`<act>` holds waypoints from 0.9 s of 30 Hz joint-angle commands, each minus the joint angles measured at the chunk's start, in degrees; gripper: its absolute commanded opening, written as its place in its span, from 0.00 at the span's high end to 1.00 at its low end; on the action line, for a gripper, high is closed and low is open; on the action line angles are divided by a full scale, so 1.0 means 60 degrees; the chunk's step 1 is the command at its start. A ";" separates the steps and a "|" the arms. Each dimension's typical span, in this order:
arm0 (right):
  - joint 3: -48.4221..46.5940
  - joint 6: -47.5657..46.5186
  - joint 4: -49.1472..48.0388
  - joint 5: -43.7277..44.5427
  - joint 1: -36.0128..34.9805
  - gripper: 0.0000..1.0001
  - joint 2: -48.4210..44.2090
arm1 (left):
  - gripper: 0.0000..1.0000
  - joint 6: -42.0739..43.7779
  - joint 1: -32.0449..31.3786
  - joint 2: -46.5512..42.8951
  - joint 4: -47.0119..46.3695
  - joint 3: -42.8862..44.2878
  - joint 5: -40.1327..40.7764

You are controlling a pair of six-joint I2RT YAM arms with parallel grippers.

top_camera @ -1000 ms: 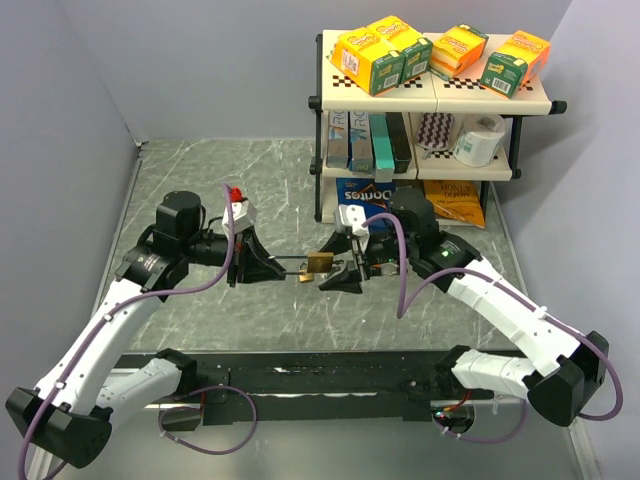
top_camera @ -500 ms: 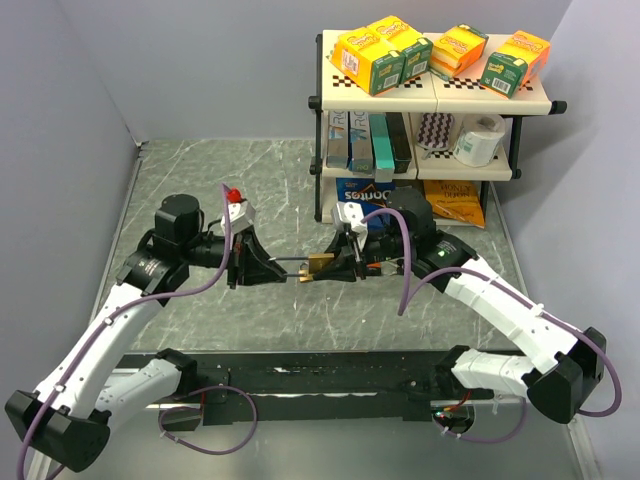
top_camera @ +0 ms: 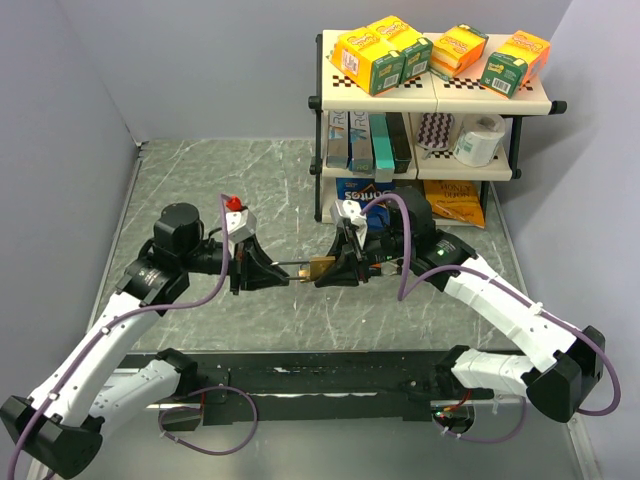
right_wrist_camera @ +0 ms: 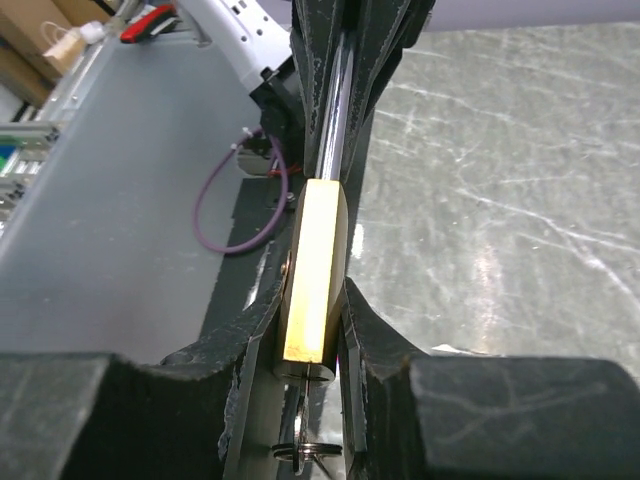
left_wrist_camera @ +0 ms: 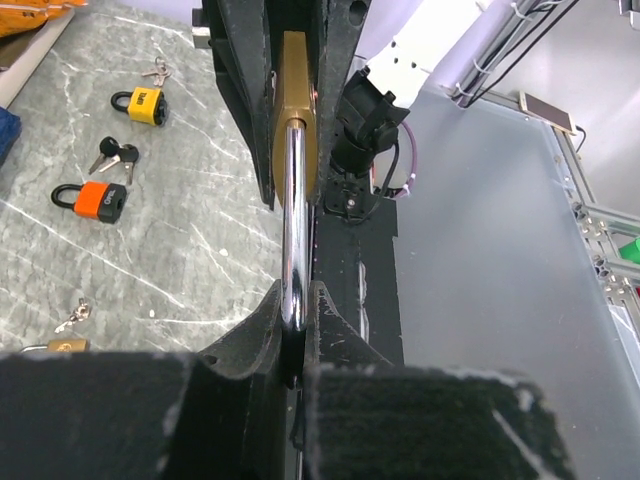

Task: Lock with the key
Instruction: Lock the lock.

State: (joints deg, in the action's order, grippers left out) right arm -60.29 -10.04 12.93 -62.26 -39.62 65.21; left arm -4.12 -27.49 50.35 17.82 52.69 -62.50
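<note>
Left claw (top_camera: pixel 282 273) closed tight on the steel shackle (left_wrist_camera: pixel 293 200) of a brass padlock (top_camera: pixel 320 265); right claw (top_camera: pixel 328 274) pinches its body. The lock is held above the surface (top_camera: pixel 200 180) between them, long axis level, shackle pointing left.

Overhead, two wrist close-ups sharing padlock (top_camera: pixel 320 265)

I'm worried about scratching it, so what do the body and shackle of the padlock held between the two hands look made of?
The padlock body looks like brass: golden yellow, smooth satin sheen. The shackle seems polished or chromed steel: silvery, with bright mirror-like highlights.
</note>
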 commanded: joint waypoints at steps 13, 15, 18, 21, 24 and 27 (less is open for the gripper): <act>-0.0425 0.1190 -0.2111 -0.0874 -0.0912 1.00 0.0469 | 0.99 -0.0952 -0.1263 0.0471 -0.2720 -0.0284 0.0719; -0.0425 0.1322 -0.2520 -0.0829 -0.1014 1.00 0.0557 | 0.99 -0.1172 -0.1453 0.0602 -0.3260 -0.0387 0.0719; -0.0425 0.1454 -0.2755 -0.0829 -0.1073 1.00 0.0660 | 0.99 -0.1481 -0.1804 0.0778 -0.3732 -0.0490 0.0719; -0.0396 0.1600 -0.3061 -0.0829 -0.1175 1.00 0.0747 | 0.99 -0.1656 -0.2098 0.0910 -0.4200 -0.0607 0.0851; -0.0308 0.1891 -0.3428 -0.0800 -0.1249 1.00 0.0806 | 0.99 -0.1848 -0.2201 0.1028 -0.4508 -0.0651 0.0880; -0.0249 0.1996 -0.3619 -0.0771 -0.1308 1.00 0.0806 | 0.99 -0.1993 -0.2187 0.1042 -0.4712 -0.0724 0.0983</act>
State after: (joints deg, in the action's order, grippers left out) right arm -60.29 0.95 12.99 -66.15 -39.90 66.87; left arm -14.83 -34.37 51.40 7.18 48.71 -58.81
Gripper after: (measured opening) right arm 0.298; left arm 0.081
